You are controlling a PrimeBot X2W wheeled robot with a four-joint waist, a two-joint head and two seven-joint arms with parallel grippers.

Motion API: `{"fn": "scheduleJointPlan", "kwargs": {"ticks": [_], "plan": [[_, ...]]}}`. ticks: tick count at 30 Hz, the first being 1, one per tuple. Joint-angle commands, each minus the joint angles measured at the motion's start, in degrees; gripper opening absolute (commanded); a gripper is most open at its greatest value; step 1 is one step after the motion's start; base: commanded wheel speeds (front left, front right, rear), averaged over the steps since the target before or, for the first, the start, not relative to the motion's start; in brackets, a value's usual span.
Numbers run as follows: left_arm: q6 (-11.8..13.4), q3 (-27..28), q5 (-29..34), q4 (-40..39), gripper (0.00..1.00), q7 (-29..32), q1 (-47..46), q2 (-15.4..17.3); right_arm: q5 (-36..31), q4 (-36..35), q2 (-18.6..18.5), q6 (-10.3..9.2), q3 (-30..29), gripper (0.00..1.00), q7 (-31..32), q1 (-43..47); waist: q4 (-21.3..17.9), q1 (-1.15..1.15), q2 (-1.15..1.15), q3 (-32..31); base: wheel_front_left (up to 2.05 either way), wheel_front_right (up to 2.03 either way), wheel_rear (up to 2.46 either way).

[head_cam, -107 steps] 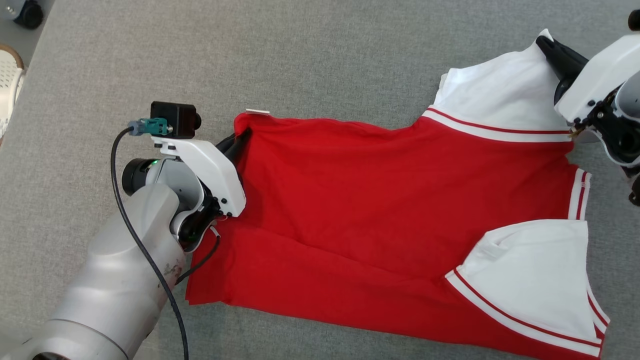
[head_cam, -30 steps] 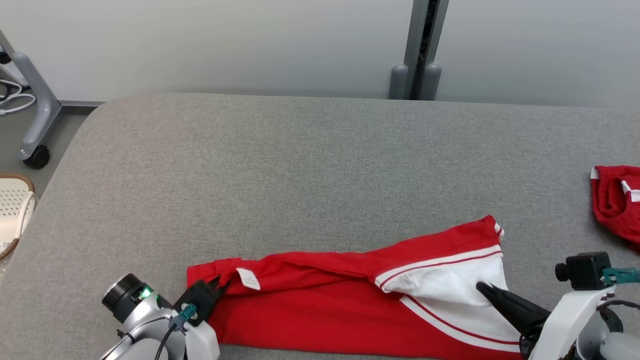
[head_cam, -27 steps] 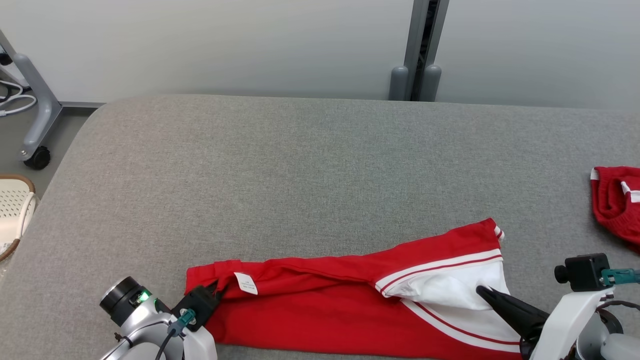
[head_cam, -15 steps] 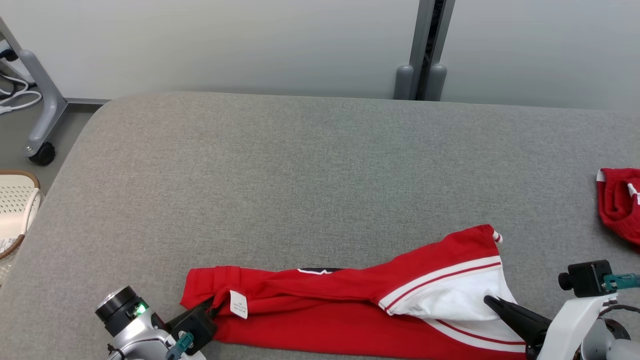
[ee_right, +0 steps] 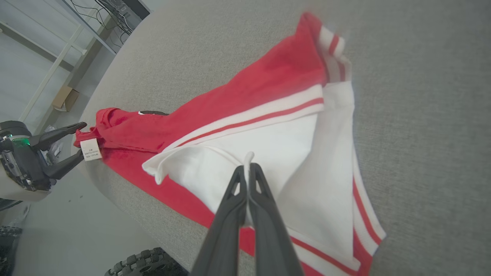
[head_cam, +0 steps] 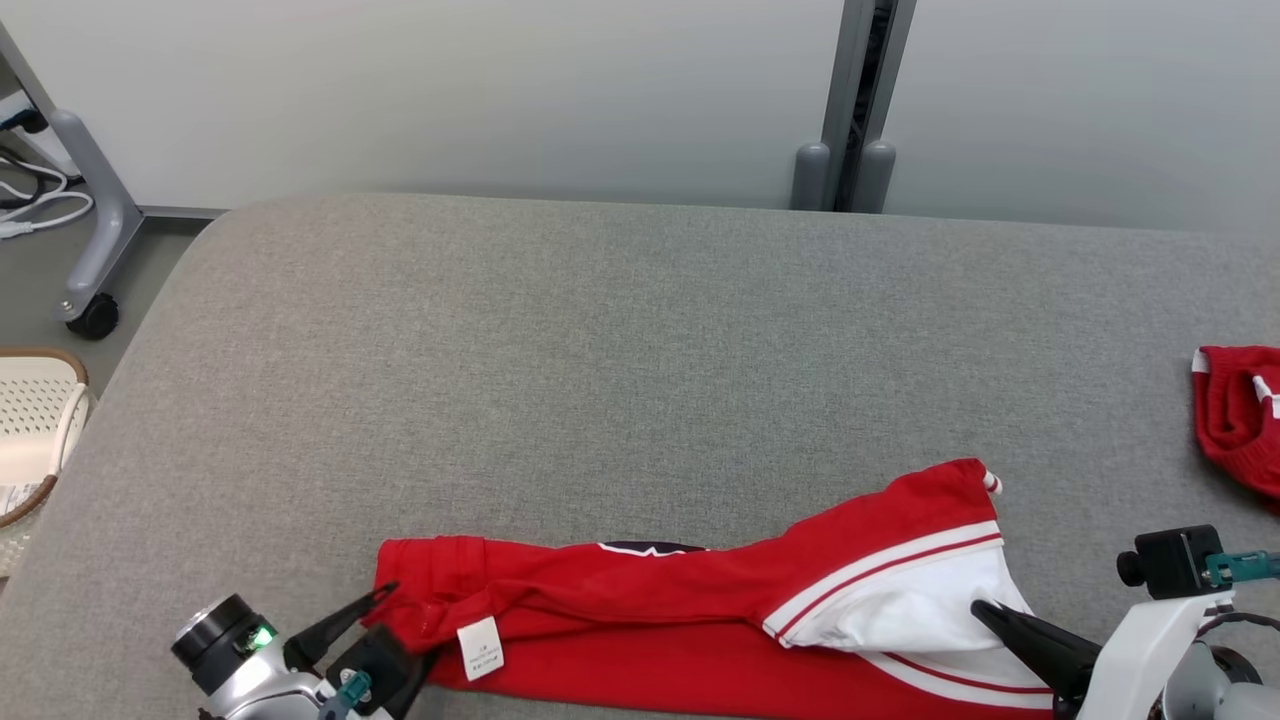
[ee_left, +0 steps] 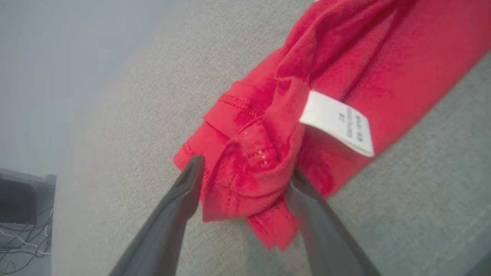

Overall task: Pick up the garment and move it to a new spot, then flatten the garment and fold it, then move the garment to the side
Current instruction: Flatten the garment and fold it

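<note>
Head view: the garment (head_cam: 700, 610), red with white striped panels, lies in a long, loosely folded band along the near edge of the grey table (head_cam: 600, 350). Its white end is on the right and its red hem end on the left, where a white label (head_cam: 480, 647) hangs. The left gripper (head_cam: 410, 622) sits at that hem end with its fingers spread wide. The right gripper (head_cam: 985, 610) has its tips closed on the white panel. A second red cloth (head_cam: 1235, 415) lies well apart at the table's right edge. A basket (head_cam: 35, 420) stands off the table's left side.

Left wrist view: the left gripper (ee_left: 245, 166) is wide, one finger on each side of a bunched fold of the red hem. The cloth sits between the tips and sags below them. I cannot tell whether the fingers touch it. The label (ee_left: 337, 122) lies just beside the right-hand finger.

Right wrist view: the right gripper (ee_right: 245, 170) is closed, pinching a small ridge of white fabric between its tips. The garment (ee_right: 268, 88) stretches away from it across the table towards the left gripper (ee_right: 81, 140), whose fingers stand apart at the far red end, next to the label (ee_right: 91, 149).
</note>
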Motion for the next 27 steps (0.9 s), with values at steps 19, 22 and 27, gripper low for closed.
{"fn": "scheduleJointPlan", "kwargs": {"ticks": [19,22,27], "plan": [[6.8,5.0,-4.1,5.4,1.0,0.0,0.8,-1.3,6.9,-2.9,-3.0,0.02,0.5,0.0,7.0,2.9,-0.5,0.0,0.0,-1.6,0.0,0.0,0.0],[8.2,5.7,-4.8,5.7,1.0,0.1,1.1,-1.7,7.8,-3.7,-3.7,0.02,0.7,0.0,8.6,2.8,-0.7,0.0,0.0,-1.7,0.0,0.0,0.0],[10.1,6.6,-5.9,6.0,1.0,0.6,1.5,-2.2,8.4,-3.1,-4.3,0.02,0.1,0.05,7.9,2.6,-1.0,0.0,0.0,-1.9,0.0,0.0,0.0]]}}
